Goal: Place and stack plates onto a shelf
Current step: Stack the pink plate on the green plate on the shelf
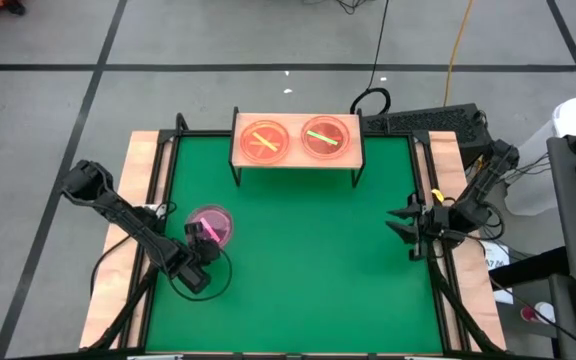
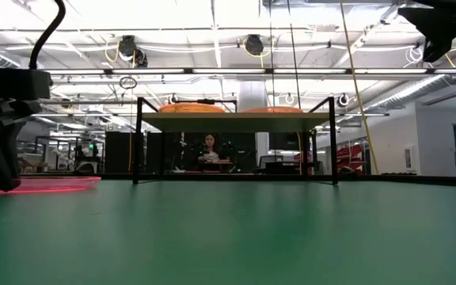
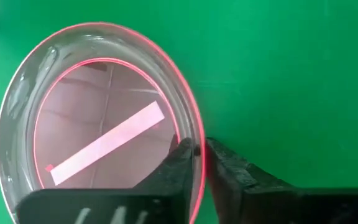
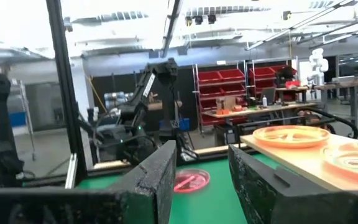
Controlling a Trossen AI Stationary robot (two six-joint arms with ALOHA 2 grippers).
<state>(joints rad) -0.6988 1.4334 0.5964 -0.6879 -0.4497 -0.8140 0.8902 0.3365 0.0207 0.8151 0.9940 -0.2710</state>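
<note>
Resting flat on the green tabletop point(image 1: 298, 260), toward its left side and well apart from the shelf point(image 1: 296, 158), the pink plate point(image 1: 210, 225) is the piece you are working. Your left pincer point(image 3: 201, 157) has its two fingers nearly closed across the plate's rim, one inside the wall and one outside, as the left wrist view shows; the plate appears not yet lifted, since the low view has its pink edge level with the tabletop. Judge the pinch before you raise: the rim is thin and smooth, so the plate may tip or slip if the fingers sit too shallow. Lift straight up and keep the plate level. On the shelf two stacks already occupy the board, an amber plate point(image 1: 263, 139) at its left half and a darker reddish plate point(image 1: 326, 137) at its right; the nearer left stack looks the simpler target. Clear the shelf's front edge and black legs with height to spare, centre over the stack, then lower. Your right pincer point(image 4: 201, 177) waits open at the tabletop's right edge, holding nothing.
</note>
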